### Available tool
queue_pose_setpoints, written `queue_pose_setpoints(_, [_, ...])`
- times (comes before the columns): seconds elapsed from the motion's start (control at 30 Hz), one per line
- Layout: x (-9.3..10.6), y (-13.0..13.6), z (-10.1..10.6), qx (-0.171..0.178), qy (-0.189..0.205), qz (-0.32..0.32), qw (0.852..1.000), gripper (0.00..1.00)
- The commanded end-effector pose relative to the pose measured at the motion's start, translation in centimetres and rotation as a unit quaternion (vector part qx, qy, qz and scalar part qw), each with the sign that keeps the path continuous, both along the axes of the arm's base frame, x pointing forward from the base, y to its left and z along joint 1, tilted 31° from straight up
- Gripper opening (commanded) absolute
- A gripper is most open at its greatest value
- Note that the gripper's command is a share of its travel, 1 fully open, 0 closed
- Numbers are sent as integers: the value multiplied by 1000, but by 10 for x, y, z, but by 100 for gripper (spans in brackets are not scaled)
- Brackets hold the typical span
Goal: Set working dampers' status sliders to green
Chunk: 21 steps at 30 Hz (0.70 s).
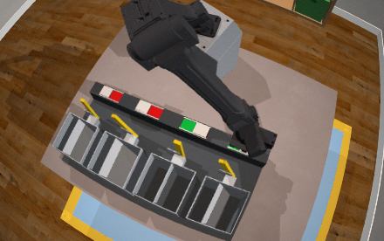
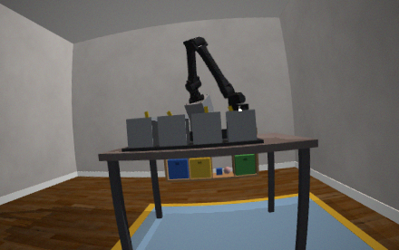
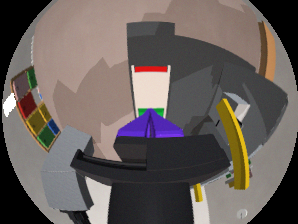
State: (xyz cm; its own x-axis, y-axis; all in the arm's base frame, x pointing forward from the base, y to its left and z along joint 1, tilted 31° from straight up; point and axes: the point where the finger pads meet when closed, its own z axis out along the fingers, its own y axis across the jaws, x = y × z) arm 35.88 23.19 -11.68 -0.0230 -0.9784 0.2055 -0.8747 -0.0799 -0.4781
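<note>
Claw (image 1: 245, 141) (image 2: 240, 109) (image 3: 150, 111) fingertips, pressed together on nothing, stand at the green end of the end slider's pale cover (image 3: 151, 91), which lies straight ahead (a thin red strip (image 3: 151, 69) shows beyond), so the push should run that way.

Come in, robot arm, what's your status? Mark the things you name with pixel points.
Gripper (image 1: 237, 146) (image 3: 150, 111) shut, nothing held. Slider cover (image 3: 151, 87) nearly across, sliver of red left, green showing. Nothing visibly blocking.

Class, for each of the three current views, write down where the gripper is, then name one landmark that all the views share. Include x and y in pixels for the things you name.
Top: the gripper (image 1: 250, 150) (image 3: 150, 111) is right of centre, over the slider strip's right end.
Exterior: right of centre, mostly hidden behind the rightmost box.
Wrist: centre, purple fingertips together.
Shared landmark: the yellow lever (image 1: 227, 168) (image 2: 230, 109) (image 3: 236, 145) nearest the gripper.
</note>
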Motion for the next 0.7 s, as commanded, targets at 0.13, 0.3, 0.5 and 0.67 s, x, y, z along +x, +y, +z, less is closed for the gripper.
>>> queue_pose_setpoints(0.13, [-1, 10, -7, 0, 3, 3, 1000, 0])
queue_pose_setpoints(0.3, [-1, 11, -7, 0, 3, 4, 1000, 0])
queue_pose_setpoints(0.5, [-1, 11, -7, 0, 4, 4, 1000, 0])
queue_pose_setpoints(0.67, [-2, 11, -7, -1, 4, 4, 1000, 0])
